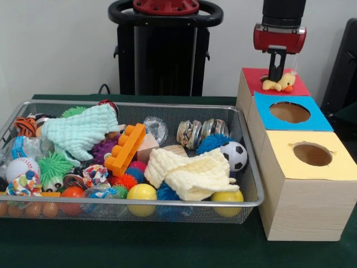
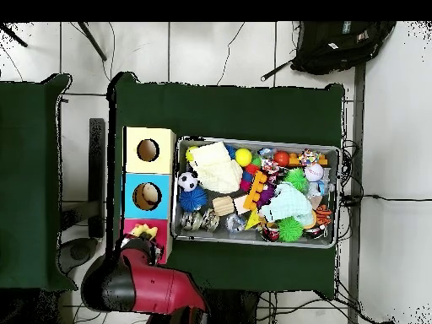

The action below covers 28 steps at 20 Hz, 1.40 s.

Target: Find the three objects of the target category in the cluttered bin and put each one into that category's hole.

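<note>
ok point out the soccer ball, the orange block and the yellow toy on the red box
soccer ball (image 1: 235, 156), front view, on its white front face
orange block (image 1: 125, 148), front view, middle of its studded top
yellow toy (image 1: 280, 84), front view, on its body, below the claw

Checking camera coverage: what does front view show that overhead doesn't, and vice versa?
Front only: side walls of the wooden boxes, and the gripper standing right over the yellow-and-orange toy on the red top.
Overhead only: the floor, a black backpack, and the arm's red body from above.
Both: the wire bin with its clutter, the soccer ball, the pale-yellow cloth, and the three holed tops.
</note>
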Available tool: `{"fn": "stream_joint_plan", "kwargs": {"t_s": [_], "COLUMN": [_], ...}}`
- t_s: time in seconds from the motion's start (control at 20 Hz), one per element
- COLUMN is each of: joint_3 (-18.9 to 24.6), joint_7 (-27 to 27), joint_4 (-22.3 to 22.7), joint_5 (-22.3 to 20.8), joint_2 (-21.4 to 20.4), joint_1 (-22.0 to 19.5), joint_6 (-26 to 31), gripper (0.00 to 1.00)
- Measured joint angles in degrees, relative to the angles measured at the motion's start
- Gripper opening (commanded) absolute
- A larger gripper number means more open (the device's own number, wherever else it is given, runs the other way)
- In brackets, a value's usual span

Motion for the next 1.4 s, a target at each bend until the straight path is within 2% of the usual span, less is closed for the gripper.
{"fn": "stream_joint_plan", "kwargs": {"t_s": [0.45,1.4], "joint_3": [0.4,3.2], "joint_7": [0.0,0.0], "joint_4": [0.0,0.0], "joint_5": [-1.6,-5.9], "joint_2": [1.0,1.2], "joint_1": [-0.3,-3.5], "joint_6": [-1.3,0.0], "gripper": [0.0,0.0]}}
